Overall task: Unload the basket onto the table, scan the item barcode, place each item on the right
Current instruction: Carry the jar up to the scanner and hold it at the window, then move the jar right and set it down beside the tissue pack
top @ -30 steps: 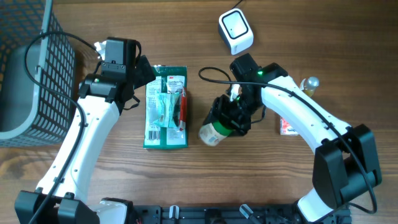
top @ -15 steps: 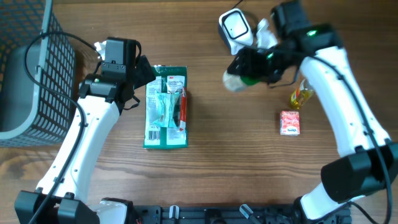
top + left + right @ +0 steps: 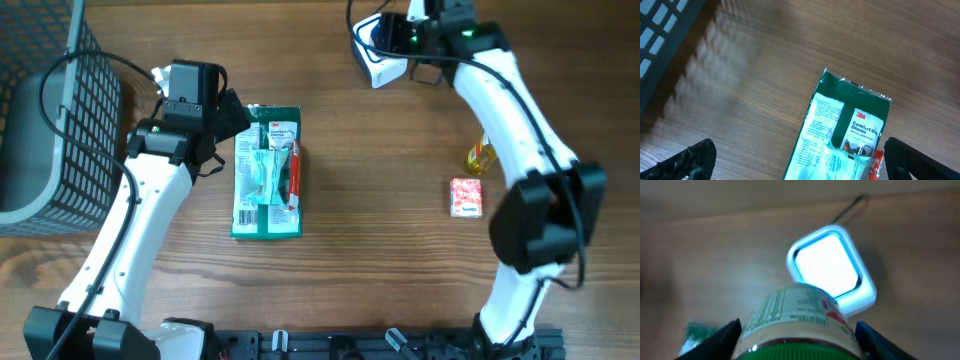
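The green cylindrical bottle with a printed white label (image 3: 797,312) lies lengthwise in the right claw (image 3: 797,336). Its far end points at the glowing white square scanner (image 3: 827,265), at the counter's (image 3: 380,250) 1 o'clock. The claw, half spread, clamps its sides. The left claw (image 3: 800,160) gapes wide, released.

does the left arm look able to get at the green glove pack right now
Likely yes: the left end effector is open right beside the glove pack, a teal packet and a red item lying on it but nothing between them.
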### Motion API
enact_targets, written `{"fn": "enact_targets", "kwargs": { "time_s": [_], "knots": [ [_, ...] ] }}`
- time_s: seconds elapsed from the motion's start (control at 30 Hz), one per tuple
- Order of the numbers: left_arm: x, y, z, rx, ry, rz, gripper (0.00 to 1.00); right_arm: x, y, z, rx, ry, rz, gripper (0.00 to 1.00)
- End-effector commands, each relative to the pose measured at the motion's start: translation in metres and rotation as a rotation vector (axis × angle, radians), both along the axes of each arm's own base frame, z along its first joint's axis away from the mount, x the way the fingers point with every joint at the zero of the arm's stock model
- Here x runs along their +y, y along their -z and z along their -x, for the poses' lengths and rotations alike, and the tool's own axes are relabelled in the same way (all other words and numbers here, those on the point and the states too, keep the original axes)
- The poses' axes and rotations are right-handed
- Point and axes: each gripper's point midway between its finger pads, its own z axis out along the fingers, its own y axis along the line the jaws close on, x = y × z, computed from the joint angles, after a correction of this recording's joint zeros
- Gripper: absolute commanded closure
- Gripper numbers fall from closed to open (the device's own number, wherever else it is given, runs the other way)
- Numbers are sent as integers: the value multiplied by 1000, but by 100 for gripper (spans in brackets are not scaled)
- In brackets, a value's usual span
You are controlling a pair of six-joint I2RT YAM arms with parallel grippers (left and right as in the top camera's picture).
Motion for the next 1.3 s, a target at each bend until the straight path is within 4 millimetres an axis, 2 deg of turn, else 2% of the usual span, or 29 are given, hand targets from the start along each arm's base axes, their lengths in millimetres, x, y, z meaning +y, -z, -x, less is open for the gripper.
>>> {"fn": "enact_targets", "kwargs": {
  "time_s": [0.0,0.1,0.23,0.5,0.73,0.93,1.03,1.1,1.17,1.2,1.27],
  "knots": [
    [1,2,0,8,9,-8,0,-8,6,-39,-131,44,73,95],
    [1,2,0,8,9,-8,0,-2,1,-63,-237,50,48,95],
    [1,2,0,8,9,-8,0,0,-9,-79,-330,58,25,95],
    [1,2,0,8,9,-8,0,5,28,-101,-376,44,38,95],
    [1,2,0,8,9,-8,0,16,24,-105,-419,-7,-2,95],
    [1,2,0,8,9,-8,0,17,51,-105,-374,-13,6,95],
    [1,2,0,8,9,-8,0,19,54,-104,-373,-29,9,95],
    [1,2,0,8,9,-8,0,20,44,-104,-409,-68,50,95],
    [1,2,0,8,9,-8,0,19,20,-103,-462,-91,81,94],
    [1,2,0,8,9,-8,0,18,3,-102,-490,-97,89,94],
    [1,2,0,8,9,-9,0,16,-49,-91,-552,-92,80,94]
  ]
}}
